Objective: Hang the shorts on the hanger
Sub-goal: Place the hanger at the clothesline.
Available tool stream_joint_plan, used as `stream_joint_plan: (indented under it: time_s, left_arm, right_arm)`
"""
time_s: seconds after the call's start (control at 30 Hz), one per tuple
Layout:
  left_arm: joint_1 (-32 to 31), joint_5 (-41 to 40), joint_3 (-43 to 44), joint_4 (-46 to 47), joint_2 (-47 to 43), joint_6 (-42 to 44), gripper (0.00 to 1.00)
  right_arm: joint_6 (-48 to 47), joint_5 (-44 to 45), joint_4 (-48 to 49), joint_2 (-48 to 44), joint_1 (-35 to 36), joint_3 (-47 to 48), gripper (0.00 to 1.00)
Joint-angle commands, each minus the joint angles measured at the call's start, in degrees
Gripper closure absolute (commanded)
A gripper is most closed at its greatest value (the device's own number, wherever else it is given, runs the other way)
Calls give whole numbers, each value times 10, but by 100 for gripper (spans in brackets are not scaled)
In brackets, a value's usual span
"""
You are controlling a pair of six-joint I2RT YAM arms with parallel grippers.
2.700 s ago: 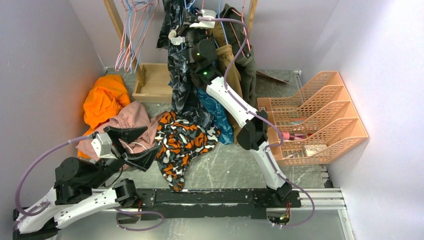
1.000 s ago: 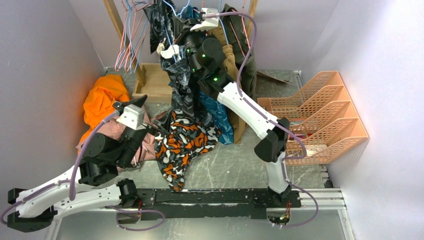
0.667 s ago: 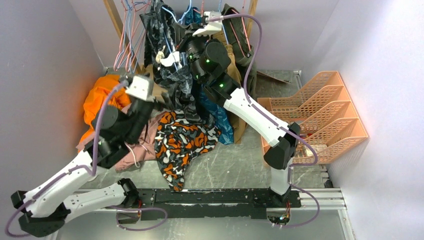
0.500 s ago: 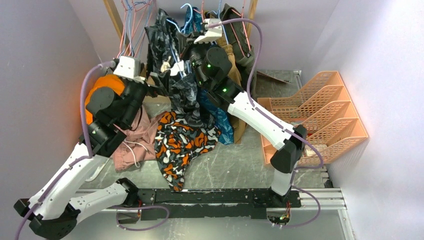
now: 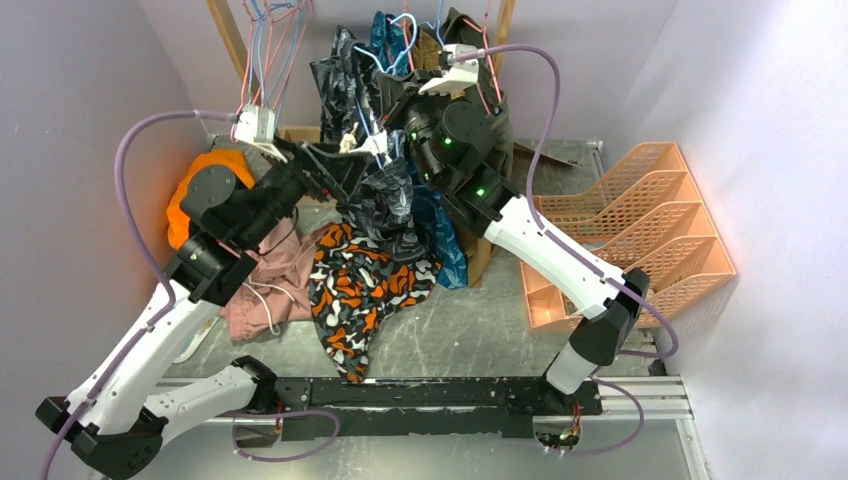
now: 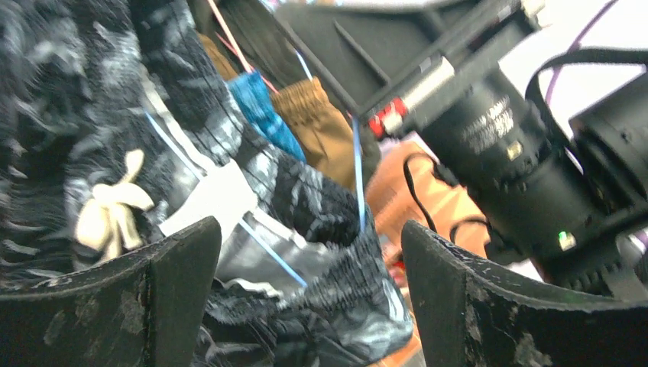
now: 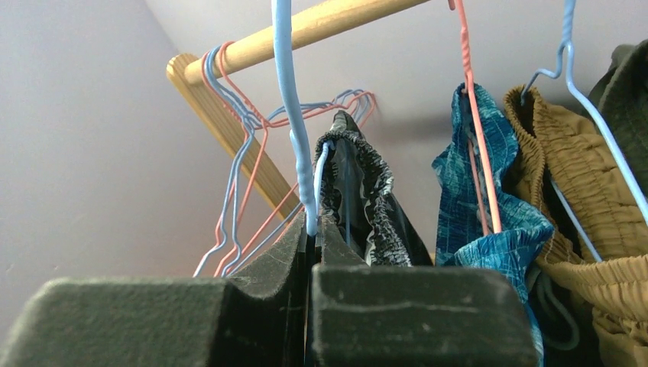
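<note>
Pale lilac-grey walls (image 5: 80,100) close in the left, back and right sides. The table top (image 5: 480,330) is grey and veined like stone, with a black mounting rail (image 5: 420,395) across its near edge. A light wooden rod (image 7: 321,23) runs high across the back, carried on slanted wooden posts (image 5: 228,35). An orange latticed file rack (image 5: 650,210) stands against the right wall. The light is soft and even, and the wall beside the rack takes a faint peach tint

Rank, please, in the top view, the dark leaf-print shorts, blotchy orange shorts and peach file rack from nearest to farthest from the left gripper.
1. dark leaf-print shorts, just right of the left gripper
2. blotchy orange shorts, lying below it in the view
3. peach file rack, far right
</note>
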Motion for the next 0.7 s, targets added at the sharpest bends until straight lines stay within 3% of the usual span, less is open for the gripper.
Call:
stream_joint_plan:
  time_s: [0.0, 0.3, 0.67]
  left_arm:
    - [4, 101, -58, 94, -40, -28, 9]
    - [4, 181, -93, 189, -40, 3, 10]
    - [4, 206, -78, 188, 15, 19, 23]
  right_arm:
    - [62, 15, -14, -19, -1, 14, 100]
    - [114, 2, -37, -34, 0, 12, 100]
    - [113, -1, -34, -39, 8, 5, 100]
